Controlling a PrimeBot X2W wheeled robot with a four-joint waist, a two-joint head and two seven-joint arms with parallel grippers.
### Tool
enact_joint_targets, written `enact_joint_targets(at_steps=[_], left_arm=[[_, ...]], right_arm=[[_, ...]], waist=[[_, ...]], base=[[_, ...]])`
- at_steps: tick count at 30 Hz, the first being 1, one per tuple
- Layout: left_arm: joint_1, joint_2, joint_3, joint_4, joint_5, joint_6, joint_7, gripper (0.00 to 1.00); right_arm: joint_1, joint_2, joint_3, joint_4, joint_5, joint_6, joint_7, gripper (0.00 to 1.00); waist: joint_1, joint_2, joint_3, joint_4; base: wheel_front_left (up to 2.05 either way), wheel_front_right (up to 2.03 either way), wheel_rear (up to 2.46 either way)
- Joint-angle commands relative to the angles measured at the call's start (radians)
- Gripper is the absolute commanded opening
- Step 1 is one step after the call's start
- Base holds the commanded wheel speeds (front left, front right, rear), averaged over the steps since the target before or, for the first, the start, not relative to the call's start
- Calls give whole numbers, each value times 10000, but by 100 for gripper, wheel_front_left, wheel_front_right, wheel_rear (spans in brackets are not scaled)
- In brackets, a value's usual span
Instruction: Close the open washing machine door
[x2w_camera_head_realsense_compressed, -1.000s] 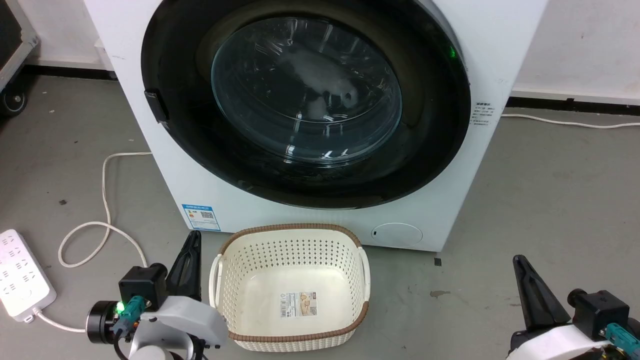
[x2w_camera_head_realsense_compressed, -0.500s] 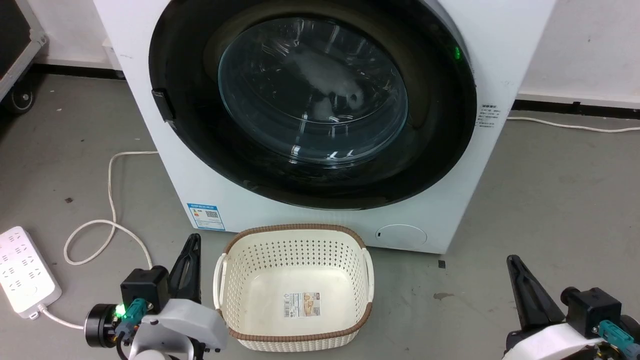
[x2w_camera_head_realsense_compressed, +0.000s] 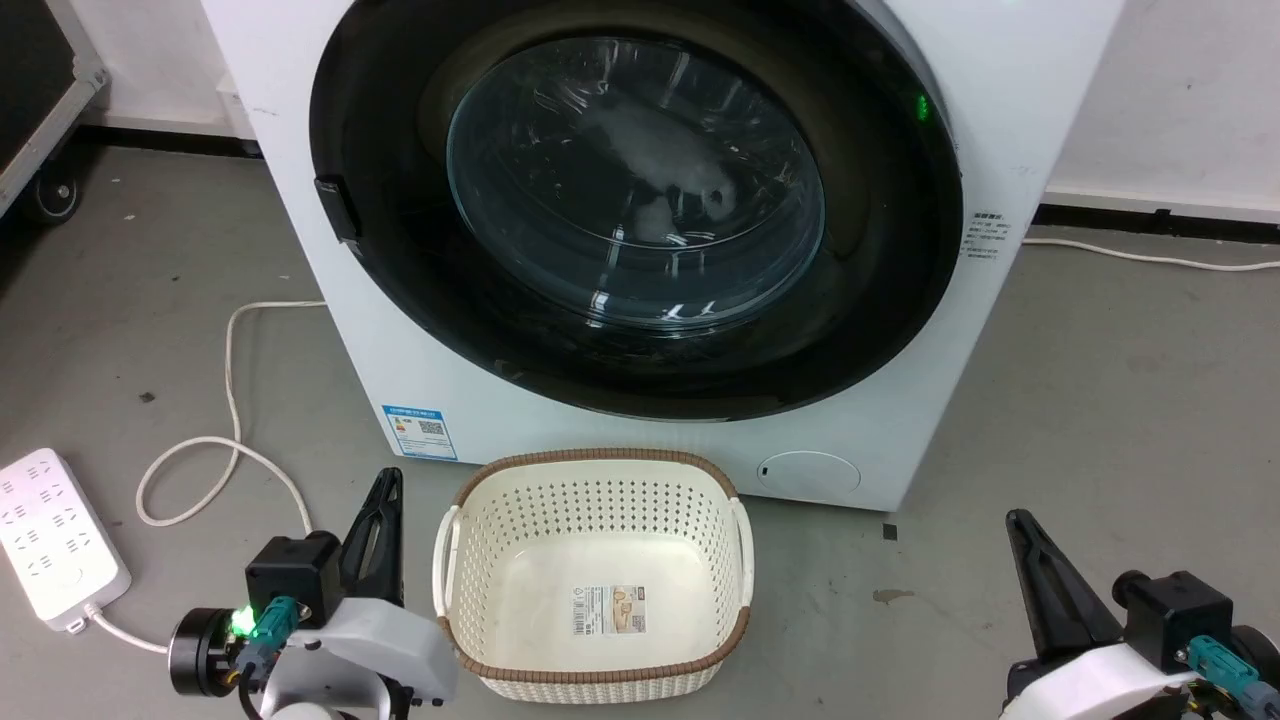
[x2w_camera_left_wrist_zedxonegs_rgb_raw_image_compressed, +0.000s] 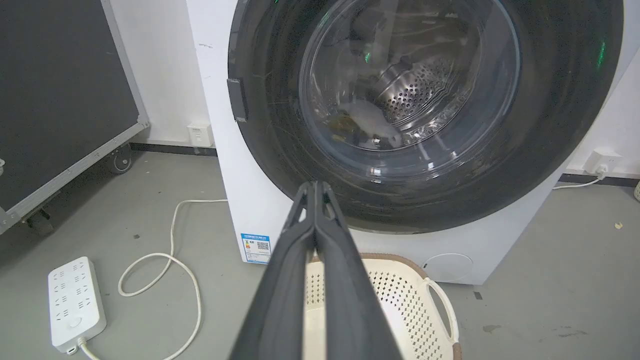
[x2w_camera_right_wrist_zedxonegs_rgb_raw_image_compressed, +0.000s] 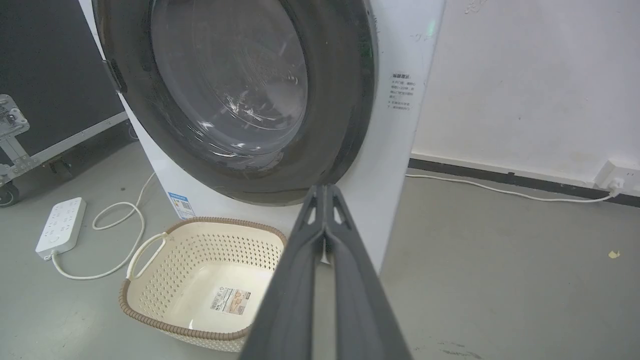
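The washing machine (x2w_camera_head_realsense_compressed: 620, 430) is a white box straight ahead. Its washing machine door (x2w_camera_head_realsense_compressed: 880, 250), glossy black with a bulging glass window, lies flat against the front in the head view, latch tab at its left edge. The left wrist view shows the door (x2w_camera_left_wrist_zedxonegs_rgb_raw_image_compressed: 550, 150) with the steel drum behind the glass. My left gripper (x2w_camera_head_realsense_compressed: 389, 476) is shut and empty, low at the left beside the basket, well short of the machine. My right gripper (x2w_camera_head_realsense_compressed: 1016, 520) is shut and empty at the lower right, over bare floor. Both finger pairs are pressed together in the wrist views (x2w_camera_left_wrist_zedxonegs_rgb_raw_image_compressed: 315, 186) (x2w_camera_right_wrist_zedxonegs_rgb_raw_image_compressed: 325, 188).
A cream perforated basket (x2w_camera_head_realsense_compressed: 600, 458) with a brown rim stands on the floor just in front of the machine. A white power strip (x2w_camera_head_realsense_compressed: 55, 540) and its looped cable (x2w_camera_head_realsense_compressed: 230, 400) lie at the left. A black wheeled case (x2w_camera_left_wrist_zedxonegs_rgb_raw_image_compressed: 60, 100) stands at the far left.
The whole head picture has slid a little to the right, so the camera has moved. The door stays against the machine and both grippers stay shut.
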Motion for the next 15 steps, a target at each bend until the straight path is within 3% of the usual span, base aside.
enact_joint_targets(at_steps=[1,15], left_arm=[[185,-23,33,-96,102,47,37,0],[349,-101,95,-407,349,98,280,0]], right_arm=[[-124,-18,43,-87,-91,-4,37,0],[-155,-22,153,-183,-182,-4,227,0]], waist=[[0,-1,-3,10],[0,-1,-29,113]], base=[[0,0,0],[0,0,0]])
